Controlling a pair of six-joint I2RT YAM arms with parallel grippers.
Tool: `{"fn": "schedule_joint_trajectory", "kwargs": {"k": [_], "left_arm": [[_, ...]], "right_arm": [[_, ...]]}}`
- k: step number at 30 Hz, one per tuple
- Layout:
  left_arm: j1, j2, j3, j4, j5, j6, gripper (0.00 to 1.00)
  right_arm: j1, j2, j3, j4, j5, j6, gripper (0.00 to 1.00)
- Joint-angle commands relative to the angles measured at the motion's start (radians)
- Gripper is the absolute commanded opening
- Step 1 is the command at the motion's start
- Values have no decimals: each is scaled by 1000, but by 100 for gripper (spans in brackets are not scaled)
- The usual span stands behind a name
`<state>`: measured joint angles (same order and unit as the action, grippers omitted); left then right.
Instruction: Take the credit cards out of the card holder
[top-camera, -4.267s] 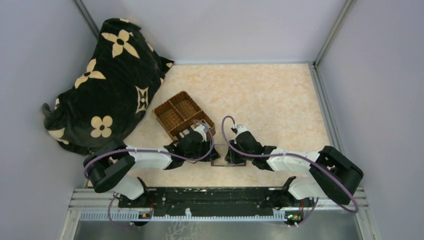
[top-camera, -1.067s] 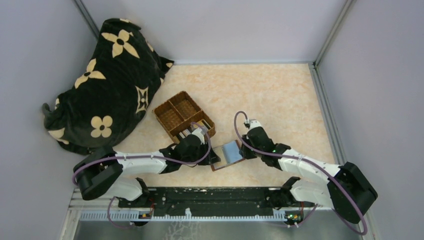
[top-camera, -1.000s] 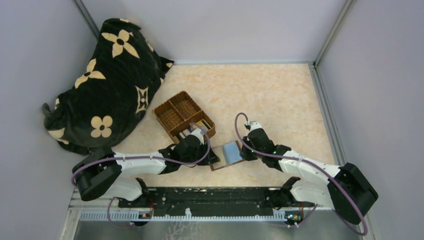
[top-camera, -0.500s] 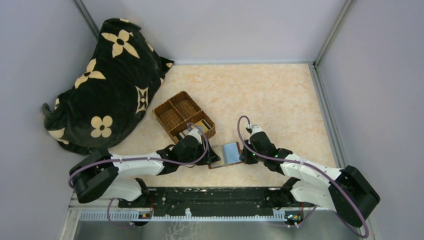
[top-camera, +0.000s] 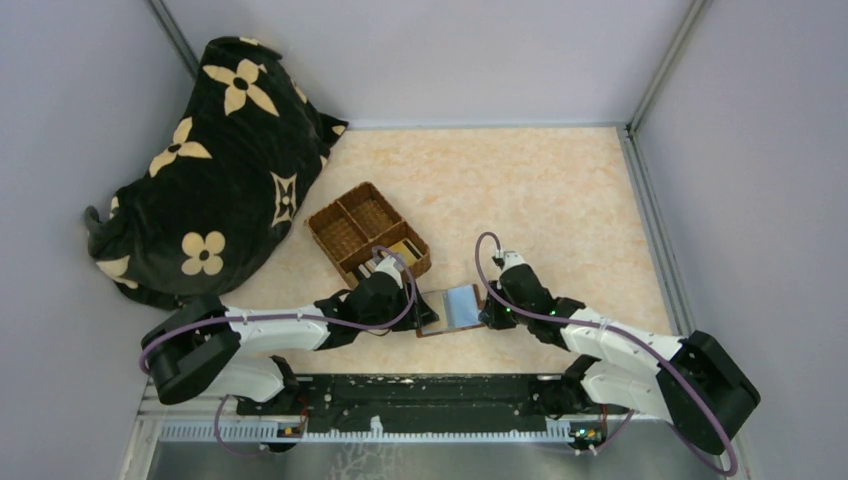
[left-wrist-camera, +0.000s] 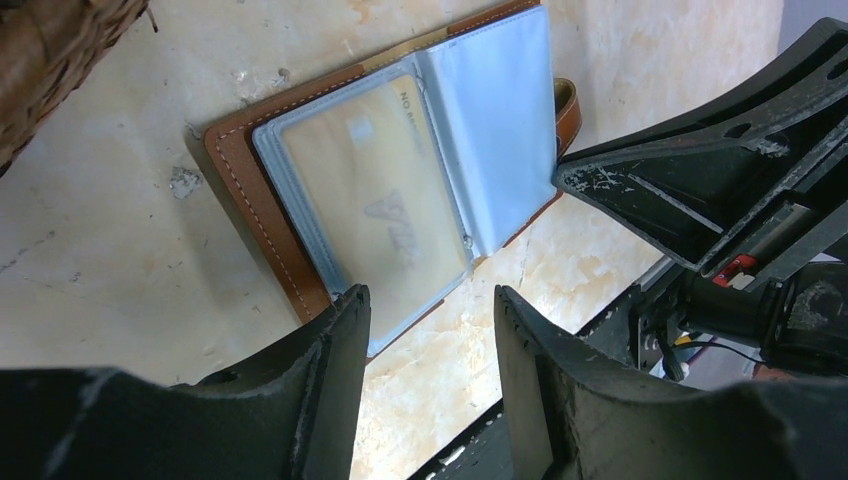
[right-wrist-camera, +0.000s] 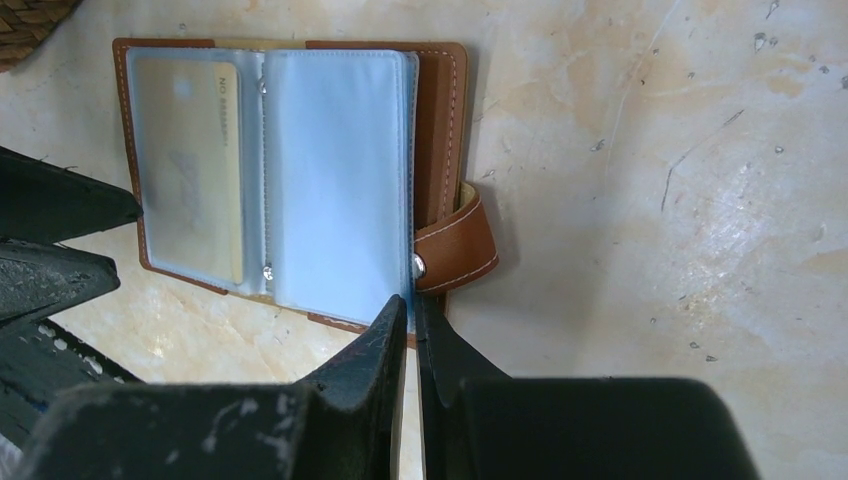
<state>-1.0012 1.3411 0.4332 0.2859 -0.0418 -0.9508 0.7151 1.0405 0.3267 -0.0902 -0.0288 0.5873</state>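
An open card holder (right-wrist-camera: 330, 170) lies on the mottled cream table (top-camera: 540, 200), close to the near edge, between both grippers. Its cover is smooth reddish-brown leather with pale stitching and a snap strap on the right. Inside are cloudy grey-blue plastic sleeves, and a gold-tan credit card (right-wrist-camera: 195, 170) shows through the left one. The left gripper (left-wrist-camera: 430, 300) holds its jaws apart at the holder's left edge. The right gripper (right-wrist-camera: 410, 305), jaws almost together, pinches the right sleeve's corner. A woven wicker basket (top-camera: 338, 201) sits just beyond, far left
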Motion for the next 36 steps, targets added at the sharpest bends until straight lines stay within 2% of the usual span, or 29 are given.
{"fn": "schedule_joint_trajectory", "kwargs": {"k": [1,36], "left_arm": [[6,-1,-9,-19,-20,-4,56],[6,98,29,92,47,-2,57]], "right_arm": [[-8,-9,0,47,-6,5,8],[-8,7,-15,69,-24,14,8]]}}
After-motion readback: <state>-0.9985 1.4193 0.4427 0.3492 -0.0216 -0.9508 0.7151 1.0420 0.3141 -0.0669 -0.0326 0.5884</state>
